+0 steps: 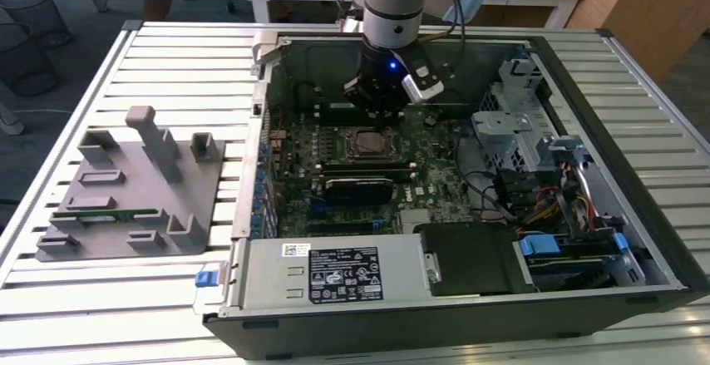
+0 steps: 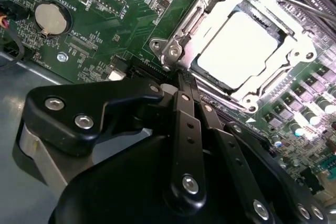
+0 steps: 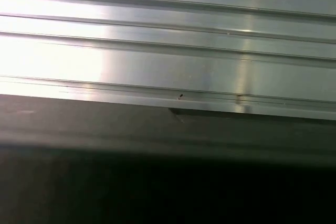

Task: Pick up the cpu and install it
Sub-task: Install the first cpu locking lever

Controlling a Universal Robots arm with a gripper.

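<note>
Black jaws (image 2: 181, 85) (pressed together, empty) just beside the socketed cpu (image 2: 239, 51).

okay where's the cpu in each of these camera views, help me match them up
Exterior view: the cpu lies in its socket mid-motherboard, just below the gripper.
Second wrist view: the cpu is the bright silver square inside the metal socket frame, just beyond the fingers.
First wrist view: ribbed metal slats and a dark edge; the cpu isn't there.
Shared landmark: the socket frame.
</note>
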